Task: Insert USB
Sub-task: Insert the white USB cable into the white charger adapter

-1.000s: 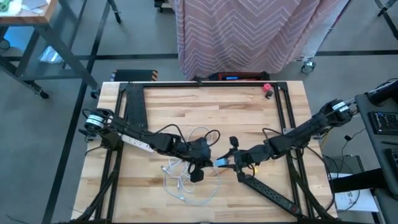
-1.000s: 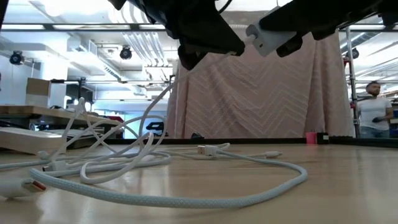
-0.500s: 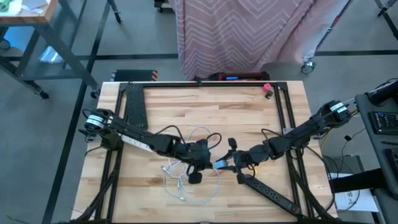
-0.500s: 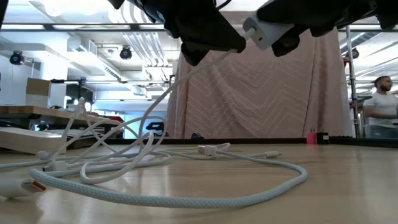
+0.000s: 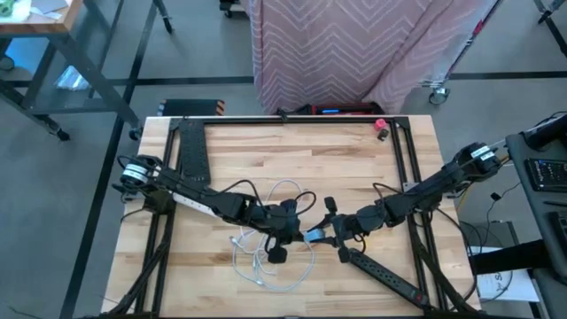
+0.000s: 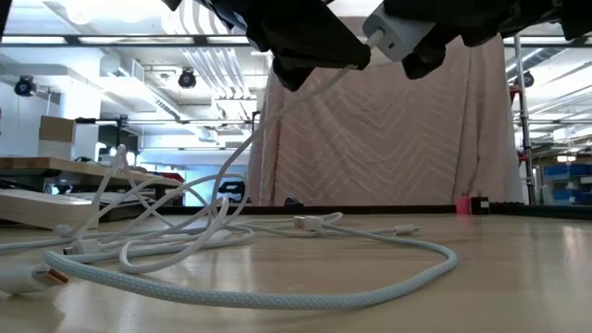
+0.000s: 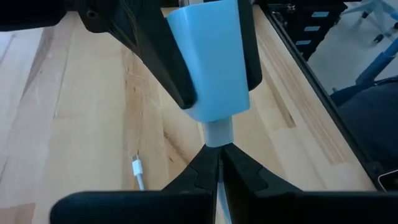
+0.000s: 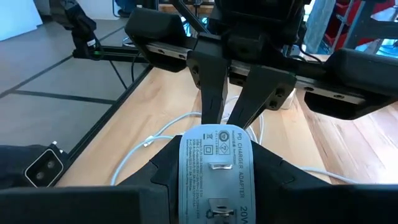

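USB plug (image 7: 217, 132) meeting the charger mid-air, insertion looking nearly done but not confirmed.

Hovering above the middle of the desk (image 5: 292, 151), with both arms converging there: right claw (image 8: 214, 163) clamping the pale blue charger adapter (image 7: 213, 62), left claw (image 7: 219, 163) pinching shut on the white cable's plug end and pressing it against the adapter's port. Showing a short white collar between fingertips and adapter, so possibly not seating fully yet. Trailing the remaining white cable (image 6: 277, 298) in loose loops across the desk below. Remaining, by judgement: final push home, then releasing.
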Tool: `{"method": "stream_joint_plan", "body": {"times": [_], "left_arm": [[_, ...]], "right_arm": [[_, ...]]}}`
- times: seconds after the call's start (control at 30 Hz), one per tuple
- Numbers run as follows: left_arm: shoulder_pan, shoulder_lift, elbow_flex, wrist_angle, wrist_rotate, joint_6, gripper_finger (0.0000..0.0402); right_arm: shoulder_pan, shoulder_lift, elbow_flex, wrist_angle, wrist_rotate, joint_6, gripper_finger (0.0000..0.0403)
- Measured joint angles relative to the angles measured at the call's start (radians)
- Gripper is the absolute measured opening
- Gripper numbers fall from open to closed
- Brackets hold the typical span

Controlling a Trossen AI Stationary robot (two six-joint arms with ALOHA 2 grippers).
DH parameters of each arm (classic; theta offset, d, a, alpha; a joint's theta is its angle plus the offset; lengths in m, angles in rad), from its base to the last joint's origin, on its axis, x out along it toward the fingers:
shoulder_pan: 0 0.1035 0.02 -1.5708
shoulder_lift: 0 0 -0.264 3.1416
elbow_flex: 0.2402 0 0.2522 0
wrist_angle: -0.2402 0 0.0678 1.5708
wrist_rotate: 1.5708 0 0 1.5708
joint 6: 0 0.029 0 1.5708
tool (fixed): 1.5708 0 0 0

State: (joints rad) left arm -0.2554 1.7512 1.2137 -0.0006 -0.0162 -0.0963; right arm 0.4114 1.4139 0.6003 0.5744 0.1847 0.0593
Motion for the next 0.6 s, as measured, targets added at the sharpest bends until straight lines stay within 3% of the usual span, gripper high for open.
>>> {"method": "stream_joint_plan", "body": {"times": [0.37, 0.6], "left_arm": [[-0.001, 0.0, 0.0, 0.063, -0.056, 0.072, 0.0029], [-0.009, -0.005, 0.0, 0.114, -0.067, 0.111, 0.0031]], "right_arm": [[0.001, 0.0, 0.001, 0.055, 0.051, 0.013, 0.0103], [0.0, 0.002, -0.044, 0.222, 0.048, 0.018, 0.0103]]}}
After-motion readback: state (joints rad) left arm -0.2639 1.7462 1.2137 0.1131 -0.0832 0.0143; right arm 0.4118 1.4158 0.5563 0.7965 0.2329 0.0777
